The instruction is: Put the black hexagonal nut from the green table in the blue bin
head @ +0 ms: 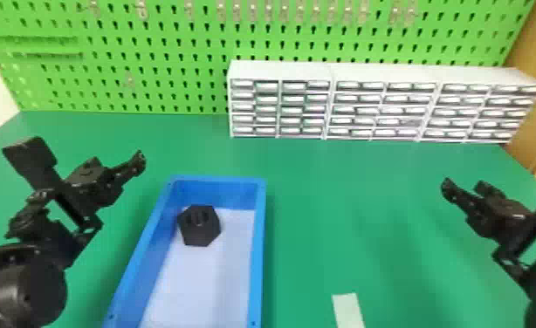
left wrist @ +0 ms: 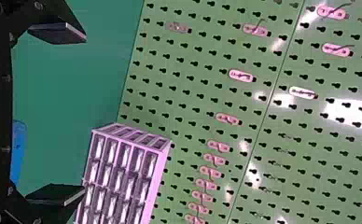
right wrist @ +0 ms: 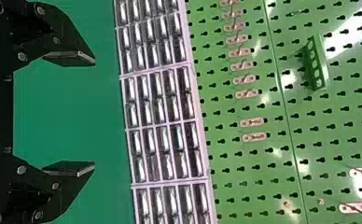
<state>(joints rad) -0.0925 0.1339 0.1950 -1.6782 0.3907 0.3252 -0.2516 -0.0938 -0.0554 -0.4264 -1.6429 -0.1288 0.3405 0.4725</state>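
Black hexagonal nut point(head: 199, 229) lies inside the blue bin point(head: 258, 261), at the end nearer the pegboard point(head: 171, 56); left claw point(left wrist: 84, 113) and right claw point(right wrist: 94, 115) both spread, empty, above the green desk point(head: 345, 209); placement judged complete, nothing evident remaining.

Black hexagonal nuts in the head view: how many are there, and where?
1. The black hexagonal nut is inside the blue bin, toward its far end and beside its left wall. The bin's near end runs out of view, so another could be hidden there.
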